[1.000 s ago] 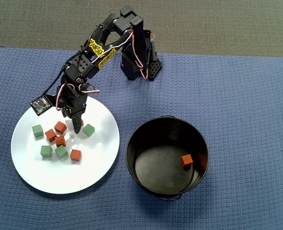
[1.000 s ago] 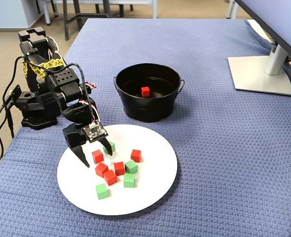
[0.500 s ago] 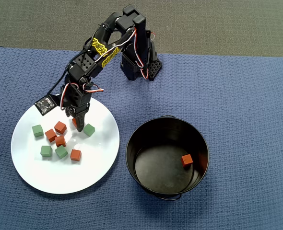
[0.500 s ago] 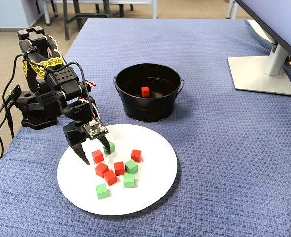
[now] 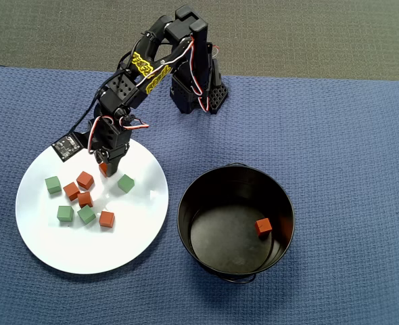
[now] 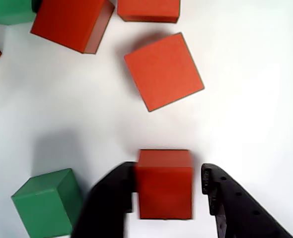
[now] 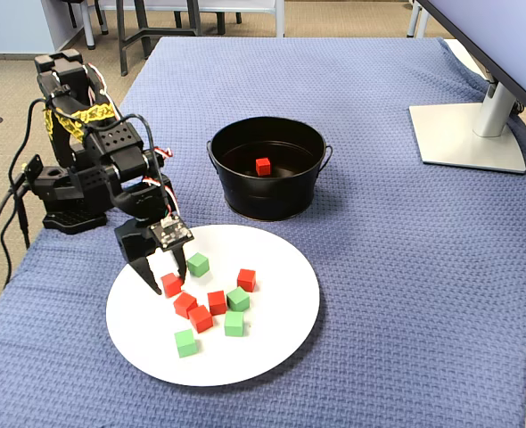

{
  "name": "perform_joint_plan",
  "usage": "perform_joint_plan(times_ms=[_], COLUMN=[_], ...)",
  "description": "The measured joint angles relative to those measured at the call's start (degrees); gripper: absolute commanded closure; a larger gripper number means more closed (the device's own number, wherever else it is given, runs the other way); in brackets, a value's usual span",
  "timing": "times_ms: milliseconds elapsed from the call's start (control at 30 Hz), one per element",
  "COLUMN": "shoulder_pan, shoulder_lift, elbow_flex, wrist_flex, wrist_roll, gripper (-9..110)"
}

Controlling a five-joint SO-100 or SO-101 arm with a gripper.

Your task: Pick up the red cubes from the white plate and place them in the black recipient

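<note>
Wrist view: black two-finger gripper [image 6: 169,191] closed around one small matte red cube [image 6: 164,183] on large white round plate [image 5: 138,230]; overhead view: round black metal pot [image 7: 272,203] stands right of plate.

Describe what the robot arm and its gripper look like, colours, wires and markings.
The arm is matte black plastic with yellow-and-black patterned tape wrapped round its upper link. Thin red, white and black wires loop between joints. The gripper has two tapered black fingers, and a small black circuit-board camera sits beside it.
</note>
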Motion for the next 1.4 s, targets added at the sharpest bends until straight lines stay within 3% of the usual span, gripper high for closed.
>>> perform_joint_plan(times_ms=[233, 433, 733, 900, 1067, 1200, 1400], shoulder_pan=[-0.35, -4.39, -19.51, -32.70, -44.74, -51.42, -52.03], shoulder_lift=[0.00, 1.76, 8.17, 13.62, 19.34, 22.32, 23.38], elbow_flex=[-1.49, -16.17, -35.86, -33.84, -23.29, -14.50, -14.94], wrist_flex=[0.26, 14.06, 32.17, 32.70, 24.87, 19.42, 19.86], wrist_roll=[4.22, 13.71, 40.17, 57.39, 74.27, 80.95, 76.38], gripper=[101, 102, 102, 102, 102, 73, 68])
